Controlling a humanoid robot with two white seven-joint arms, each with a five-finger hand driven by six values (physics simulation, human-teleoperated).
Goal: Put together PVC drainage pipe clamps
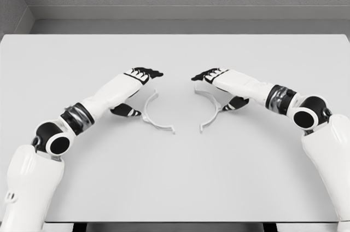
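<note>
Two white half-ring clamp pieces lie on the grey table (pixel 175 188). The left clamp half (pixel 156 115) curves open toward the right, the right clamp half (pixel 210 109) curves open toward the left, and a gap separates their near ends. My left hand (pixel 136 87) hovers just left of its half, fingers extended over the upper end and thumb below, holding nothing. My right hand (pixel 219 87) mirrors it over the upper part of the right half, fingers spread. Whether either hand touches its piece is unclear.
The table's back edge (pixel 175 35) is separated from a grey wall by a strip of floor. Both forearms slant in from the lower corners across the table.
</note>
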